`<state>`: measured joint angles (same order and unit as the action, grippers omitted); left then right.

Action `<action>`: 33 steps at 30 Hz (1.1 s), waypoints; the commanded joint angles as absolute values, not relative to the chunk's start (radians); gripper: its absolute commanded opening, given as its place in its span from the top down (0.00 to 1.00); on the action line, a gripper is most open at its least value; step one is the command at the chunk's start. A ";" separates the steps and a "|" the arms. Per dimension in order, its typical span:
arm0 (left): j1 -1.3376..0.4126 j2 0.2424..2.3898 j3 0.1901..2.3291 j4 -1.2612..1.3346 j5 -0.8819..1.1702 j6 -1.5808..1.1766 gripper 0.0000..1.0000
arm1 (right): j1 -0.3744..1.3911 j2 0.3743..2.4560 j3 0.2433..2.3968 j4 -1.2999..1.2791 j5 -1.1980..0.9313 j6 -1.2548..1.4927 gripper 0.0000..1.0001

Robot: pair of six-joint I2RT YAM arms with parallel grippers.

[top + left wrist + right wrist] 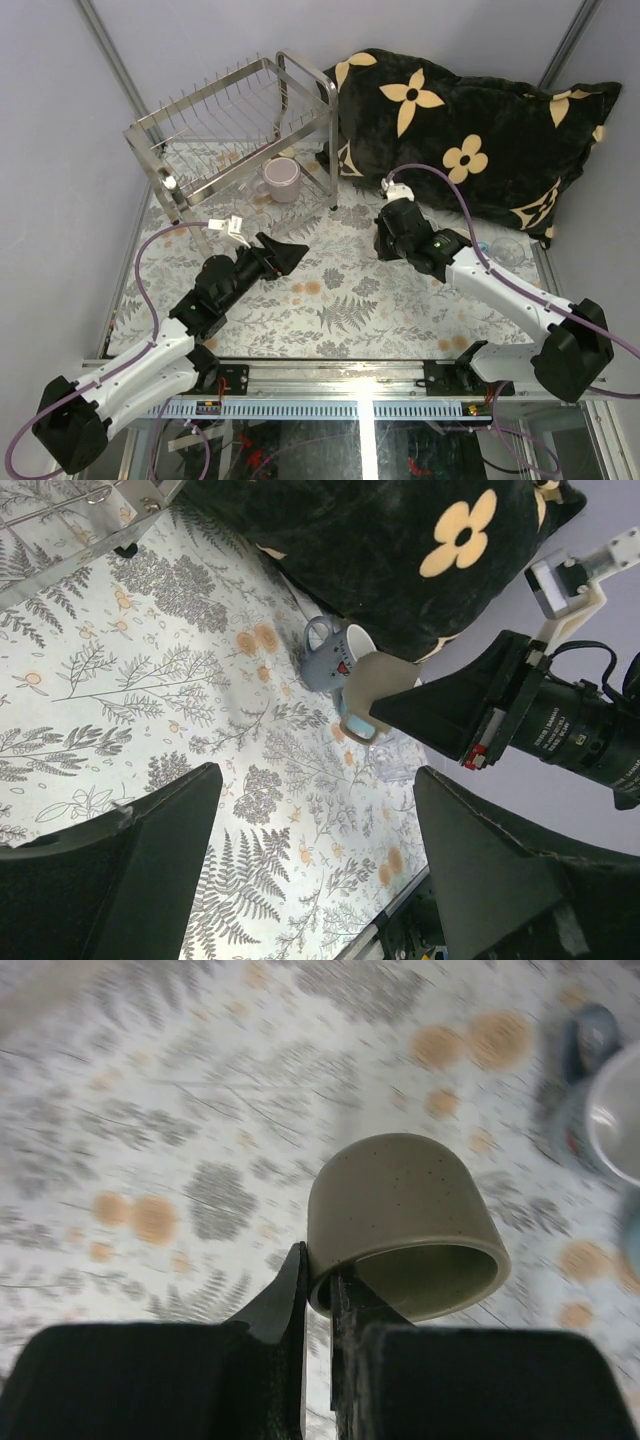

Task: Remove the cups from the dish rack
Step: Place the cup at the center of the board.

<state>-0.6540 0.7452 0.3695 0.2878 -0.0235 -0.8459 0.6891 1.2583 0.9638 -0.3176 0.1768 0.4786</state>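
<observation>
The dish rack stands at the back left, and a pale pink mug sits upright at its near-right edge. My right gripper is shut on the rim of a cream cup, one finger inside and one outside, and holds it tilted above the cloth. From the left wrist that cup hangs just over a light blue mug and a clear glass. My left gripper hovers open over the cloth with nothing between its fingers, in front of the rack.
A big black pillow with cream flowers fills the back right, close behind the right gripper. The clear glass stands by the table's right edge. Grey walls close in the left and right sides.
</observation>
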 commanded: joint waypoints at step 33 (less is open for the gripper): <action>-0.655 0.773 0.302 0.356 0.026 -0.867 0.21 | 0.461 1.320 0.806 -0.651 0.165 0.406 1.00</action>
